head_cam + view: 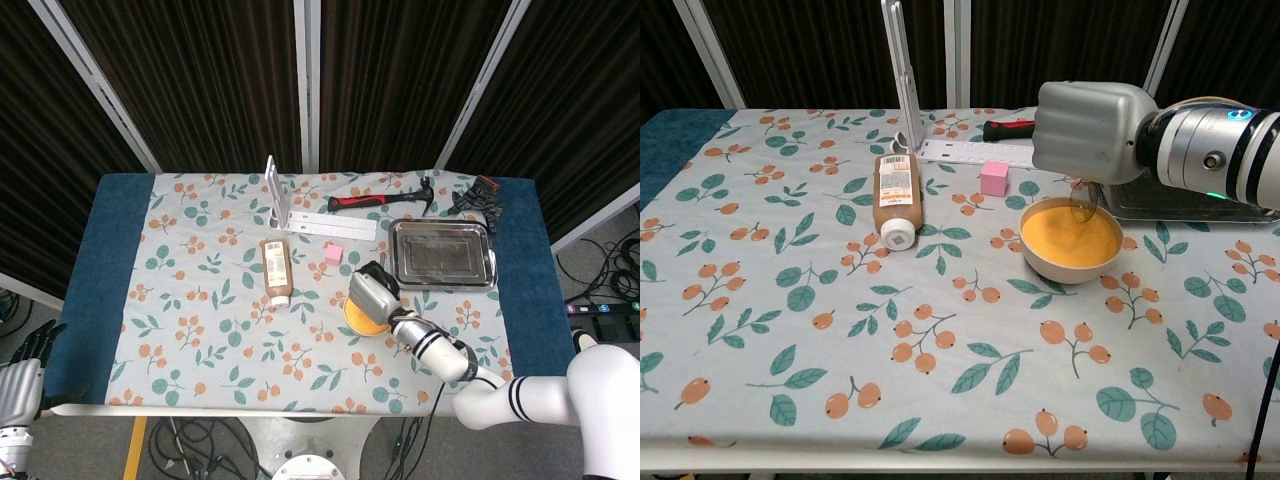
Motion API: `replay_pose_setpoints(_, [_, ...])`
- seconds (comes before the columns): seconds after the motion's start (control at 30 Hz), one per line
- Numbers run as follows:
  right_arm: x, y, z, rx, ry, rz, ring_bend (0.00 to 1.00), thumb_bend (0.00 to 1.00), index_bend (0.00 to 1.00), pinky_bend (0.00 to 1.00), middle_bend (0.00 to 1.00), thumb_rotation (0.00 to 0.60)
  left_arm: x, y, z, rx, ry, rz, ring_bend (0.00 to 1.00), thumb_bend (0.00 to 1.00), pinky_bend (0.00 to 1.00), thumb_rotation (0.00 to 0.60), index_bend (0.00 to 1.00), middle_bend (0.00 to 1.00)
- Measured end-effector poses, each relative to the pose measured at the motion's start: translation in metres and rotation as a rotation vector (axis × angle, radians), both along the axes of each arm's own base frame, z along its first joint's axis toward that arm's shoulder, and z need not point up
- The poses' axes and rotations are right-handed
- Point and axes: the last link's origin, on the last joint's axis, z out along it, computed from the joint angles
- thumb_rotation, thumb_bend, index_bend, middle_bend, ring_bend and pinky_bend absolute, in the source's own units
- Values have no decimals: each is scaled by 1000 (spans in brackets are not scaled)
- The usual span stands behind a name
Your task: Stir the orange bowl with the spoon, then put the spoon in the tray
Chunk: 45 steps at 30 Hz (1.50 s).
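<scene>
Orange bowl (1071, 240) upright, spoon (1082, 205) above it, steel tray (442, 254) beyond

Right hand (1087, 132) cased in a smooth, boxy shell of matte silver-grey. Behind it, a silver metallic wrist (1175, 160) ringed with black bands, carrying a small green light and a round fastener. Thin yellow and red cables looping over the top of the wrist. Forearm (545, 402) glossy white, rounded, with black rings at the joints. Left hand (20, 385) grey-silver with dark, slender fingers, seen only at the frame corner.
</scene>
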Motion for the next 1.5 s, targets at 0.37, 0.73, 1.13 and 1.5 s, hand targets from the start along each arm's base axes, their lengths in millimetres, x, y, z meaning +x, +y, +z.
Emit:
replay_pose_setpoints(0.37, [4,7,-15,23,72,70,1000,435,731,1000,1000,600,-2,-4,-2,-9,-6,14,99,120,182,600,184,154])
replay_pose_setpoints(0.73, [20,12,-12,9,51,76,1000,419,724,1000,1000,600,-1,-3,-1,4,-4,4,100,120,182,600,184,153])
replay_pose_setpoints(1.13, [-10,1,-19,-30,79,3,1000,418,724,1000,1000,600,-2,-3,-1,-10,0,7,99,120,182,600,184,154])
replay_pose_setpoints(1.5, [-11,-8,14,-55,-147,-132,1000,409,724,1000,1000,600,5,2,3,1,14,-18,99,120,182,600,184,154])
